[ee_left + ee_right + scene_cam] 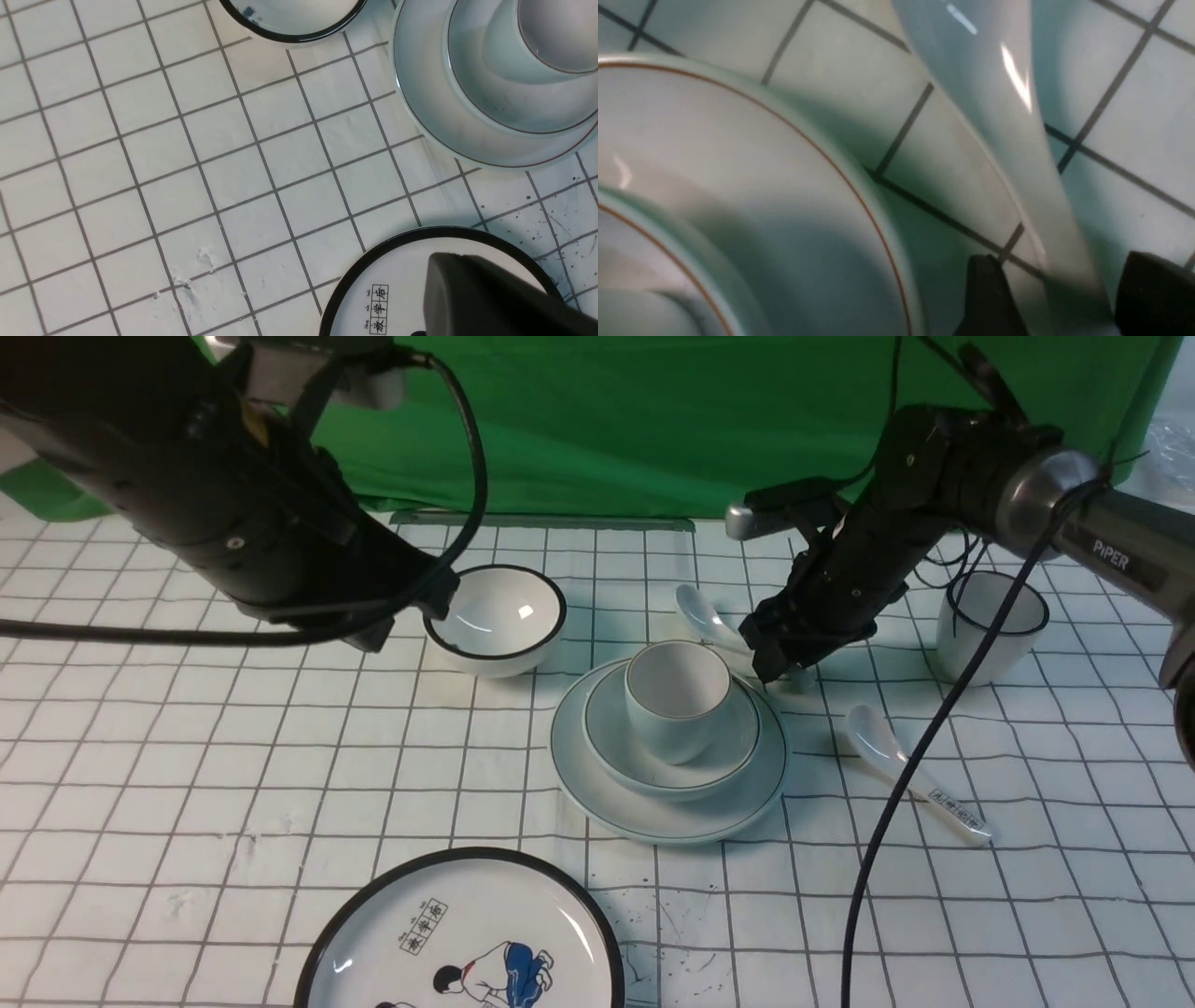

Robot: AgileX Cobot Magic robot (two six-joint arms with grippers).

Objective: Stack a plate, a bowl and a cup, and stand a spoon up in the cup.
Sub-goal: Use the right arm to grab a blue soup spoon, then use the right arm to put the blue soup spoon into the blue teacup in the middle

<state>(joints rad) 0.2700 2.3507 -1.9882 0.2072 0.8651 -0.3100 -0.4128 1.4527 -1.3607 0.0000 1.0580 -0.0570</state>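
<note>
- The left gripper (pixel 460 261) has its fingers together, with nothing between them; it is held aloft, presumably because this step needs only the other arm.
- The black-rimmed plate (pixel 402 280) lies beneath and beside those fingers, and the black-rimmed bowl (pixel 495 651) beyond them; both seem to be outside the job.
- The plate (pixel 568 747) lies between the two grippers, just beside the right fingers, as a broad base for the bowl (pixel 607 737), which in turn bears the upright cup (pixel 674 737), its mouth up, ready for a spoon.
- The spoon (pixel 695 609) lies on the table, its bowl end beyond the right fingers and its handle running between them, probably so that they can close on the handle.
- The right gripper (pixel 1057 289) has its fingers apart, straddling the handle without clamping it; whether one grazes it cannot be told.
- The printed spoon (pixel 878 737) and black-rimmed cup (pixel 990 635) lie right of those fingers, apparently unneeded.
</note>
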